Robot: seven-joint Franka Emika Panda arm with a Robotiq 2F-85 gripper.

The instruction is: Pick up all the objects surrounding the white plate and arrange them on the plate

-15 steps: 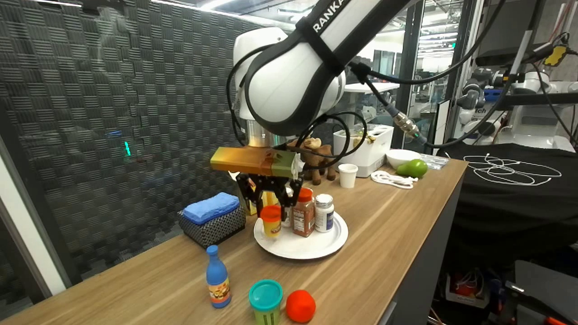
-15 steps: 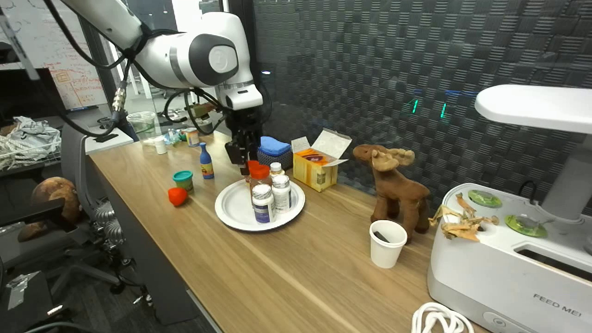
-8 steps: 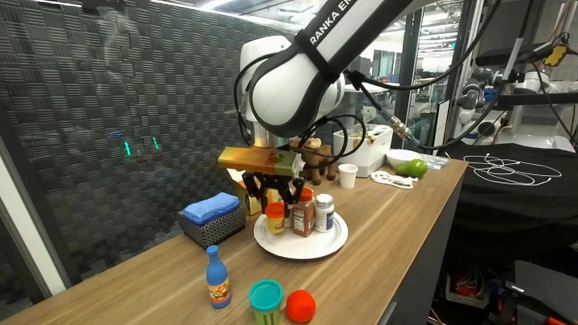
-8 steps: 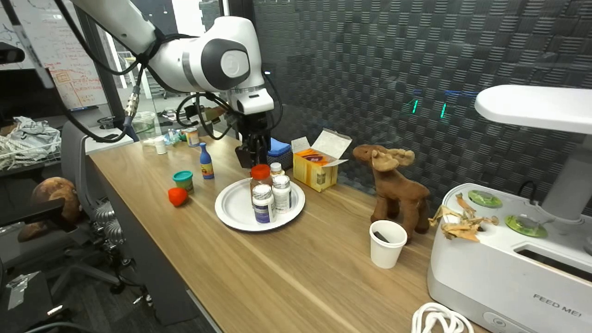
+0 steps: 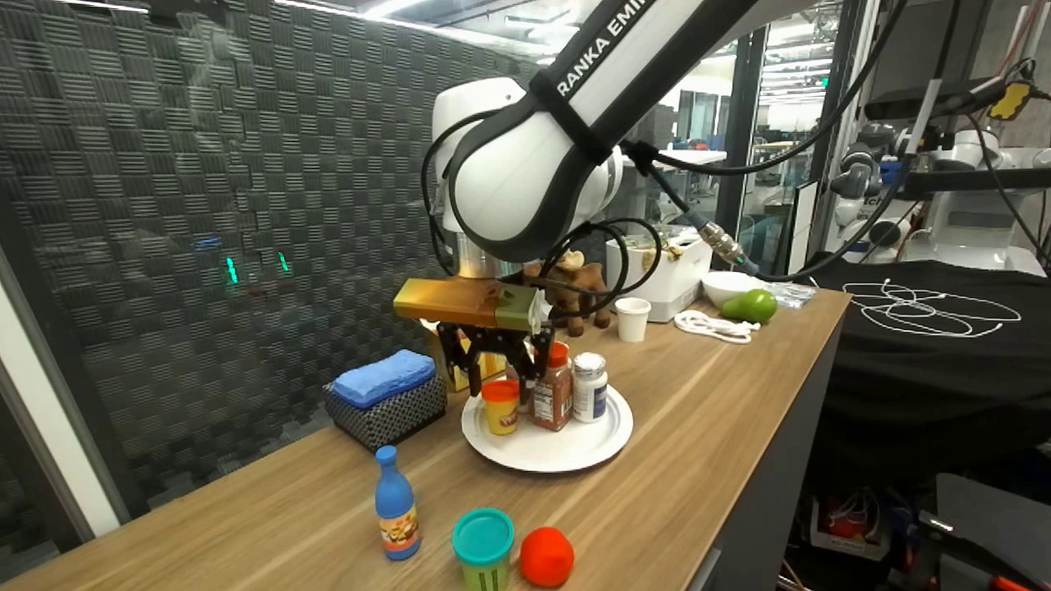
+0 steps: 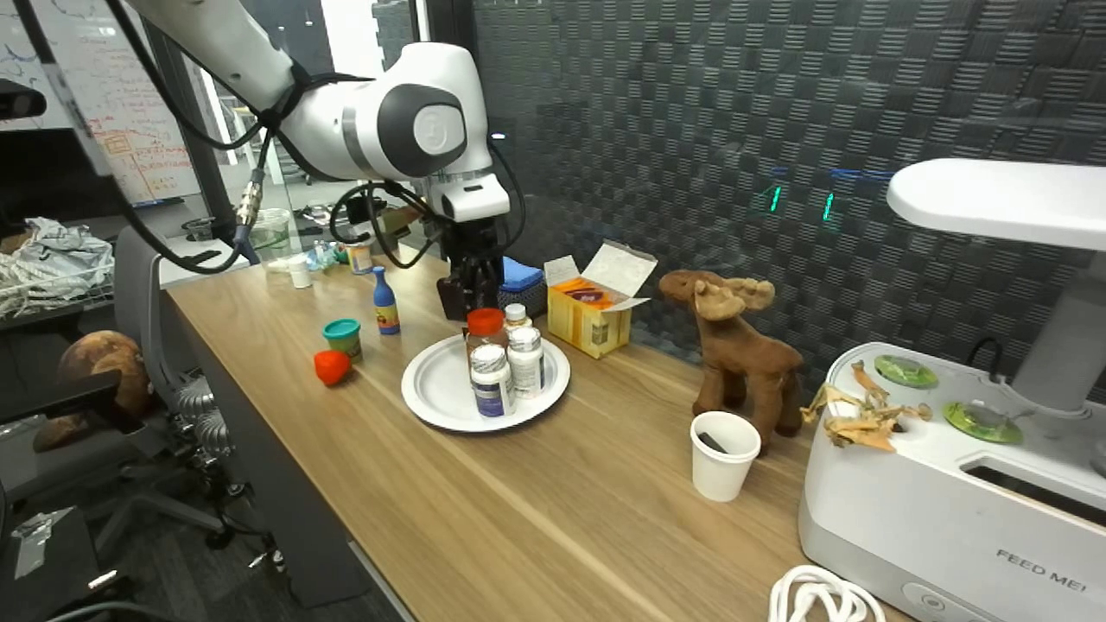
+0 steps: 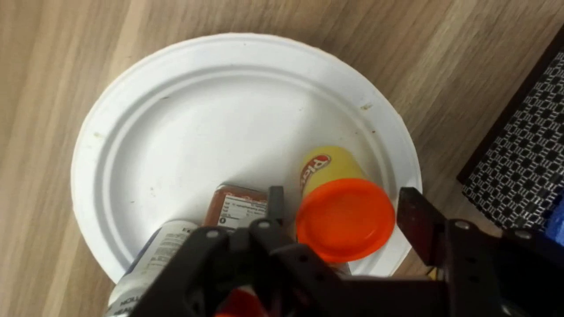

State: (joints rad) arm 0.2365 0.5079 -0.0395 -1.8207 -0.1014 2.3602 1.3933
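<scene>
Nearest in an exterior view, three things wait on the brown wooden table (image 5: 657, 484), off the round white plate (image 5: 566, 453): a rounded red-orange object (image 5: 547, 558), just beside it a green tub with a teal lid (image 5: 484, 546), and a slim blue bottle with a picture label (image 5: 397, 505). These are, in my judgement, the work that is left.

Farther, on the plate, the larger part seems done. A yellow tub with an orange lid (image 5: 502, 417) stands there upright, near a clear bottle with a red cap and reddish-brown content (image 5: 553, 396). The black gripper (image 5: 499, 394) is wide at this yellow tub; in the wrist view the lid lies between its fingers, with a clear gap on one side and almost none on the other, so I think that nothing is gripped.

In an exterior view I find on the plate also a white bottle with a purple label (image 6: 492, 387), another white bottle (image 6: 526, 370) just beside it, and a small white-capped bottle (image 6: 517, 317), whose base is hidden. There the yellow tub is not visible. Behind, a yellow cardboard box (image 6: 590, 328) with raised flaps shows its inside.

Farthest, a white bowl (image 5: 732, 285) and a green pear-shaped object (image 5: 754, 306) appear in an exterior view only; whether they belong to the task, I cannot tell.
</scene>
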